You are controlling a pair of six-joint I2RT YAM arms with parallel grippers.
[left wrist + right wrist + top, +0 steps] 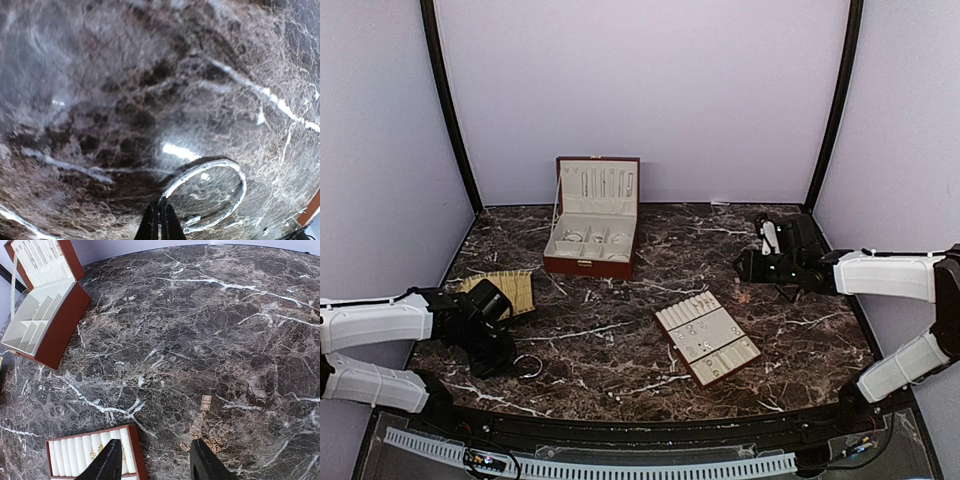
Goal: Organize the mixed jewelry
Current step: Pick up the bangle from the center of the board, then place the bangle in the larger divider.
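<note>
- The left claw [160, 222] is pinched shut on the near rim of the bangle [215, 162]. The wire runs right between the fingertips.
- From that grip the hoop spreads away from the claw and to its right, lying flat on the table [650, 250]. A lift would hang it from one edge.
- The left arm is the one at the bangle. The right claw [152, 450] is well apart on the far side, about half open and holding nothing, over a small chain [199, 429].
- The bangle is thin, bright, round wire, hard and slick, on glossy dark marble veined with white.
- The box [588, 265] stands open towards the back: red-brown shell, cream lining, small compartments.
- The tray [725, 330], cream and slotted, lies between the two arms, to the bangle's right.
</note>
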